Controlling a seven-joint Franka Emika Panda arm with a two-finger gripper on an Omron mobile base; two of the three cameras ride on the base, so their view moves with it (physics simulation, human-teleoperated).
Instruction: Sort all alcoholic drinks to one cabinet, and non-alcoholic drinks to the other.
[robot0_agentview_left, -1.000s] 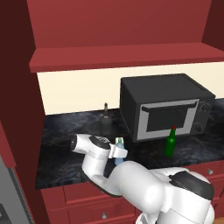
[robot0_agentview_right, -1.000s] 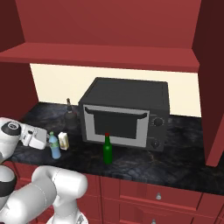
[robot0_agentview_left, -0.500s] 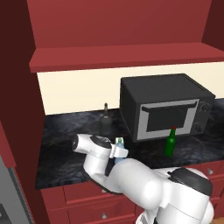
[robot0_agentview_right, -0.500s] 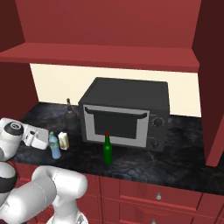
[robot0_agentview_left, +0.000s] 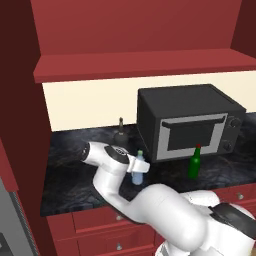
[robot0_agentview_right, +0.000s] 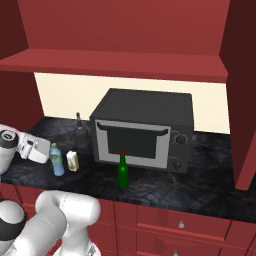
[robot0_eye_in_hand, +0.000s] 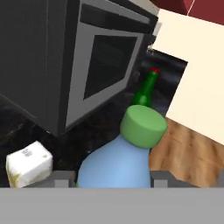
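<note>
Left base view: gripper (robot0_agentview_left: 137, 168) set against the clear-blue bottle (robot0_agentview_left: 138, 169), level with its upper body, green cap just above the fingers. Squat dark bottle (robot0_agentview_left: 120, 133) behind and to the gripper's far side, by the wall. Slim green bottle (robot0_agentview_left: 194, 162) well off to its right, in front of the microwave (robot0_agentview_left: 189, 121). Counter (robot0_agentview_left: 70, 165) dark and mottled beneath.

Right base view: gripper (robot0_agentview_right: 47, 151) reaching in from the left, touching or nearly touching the clear-blue bottle (robot0_agentview_right: 57, 160) at shoulder height. White-and-yellow carton (robot0_agentview_right: 73, 161) just beyond the bottle, on the side away from the hand. Squat dark bottle (robot0_agentview_right: 79, 134) farther back, slim green bottle (robot0_agentview_right: 122, 170) well apart, ahead of the microwave (robot0_agentview_right: 143, 129) door. Open red shelf overhead with no doors, nothing on it.

Hand view: clear-blue bottle (robot0_eye_in_hand: 120, 159) straight ahead, between the two finger tips, green cap just past them. Carton (robot0_eye_in_hand: 27, 163) off to one side, slim green bottle (robot0_eye_in_hand: 146, 90) beyond the cap. Cannot tell whether the jaws are clamped on the bottle or merely flanking it.

Handling, as a judgement: thin plastic, probably light, smooth and rounded, so prone to slipping or tipping; body likely to dent under hard squeeze. Best taken around the upper body below the shoulder, upright, pads square on the sides.
</note>
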